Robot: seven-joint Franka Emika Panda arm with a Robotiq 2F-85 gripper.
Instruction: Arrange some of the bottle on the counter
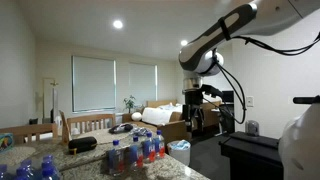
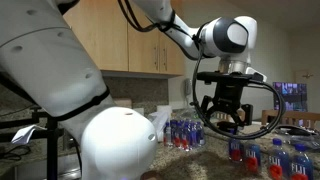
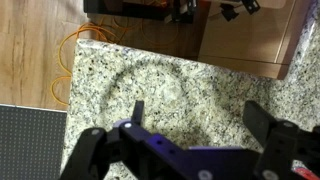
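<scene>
Small clear bottles point(image 1: 136, 150) with blue and red labels stand grouped on the speckled granite counter point(image 1: 95, 160). In an exterior view one cluster of bottles point(image 2: 184, 133) is behind the gripper and another point(image 2: 268, 156) at the right. My gripper point(image 2: 222, 112) hangs well above the counter point(image 2: 205, 162), open and empty. In an exterior view the gripper point(image 1: 200, 100) is up and to the right of the bottles. The wrist view shows the gripper point(image 3: 200, 118) with its fingers point(image 3: 138, 110) spread over bare counter point(image 3: 180, 80); only part of a bottle appears there, at the lower right edge.
A flat black box point(image 1: 82, 144) lies on the counter near the bottles. Wooden chairs point(image 1: 88, 125) and a white bin point(image 1: 180, 151) stand beyond. Below the counter edge are wood floor with an orange cable point(image 3: 82, 48) and a dark mat point(image 3: 30, 140).
</scene>
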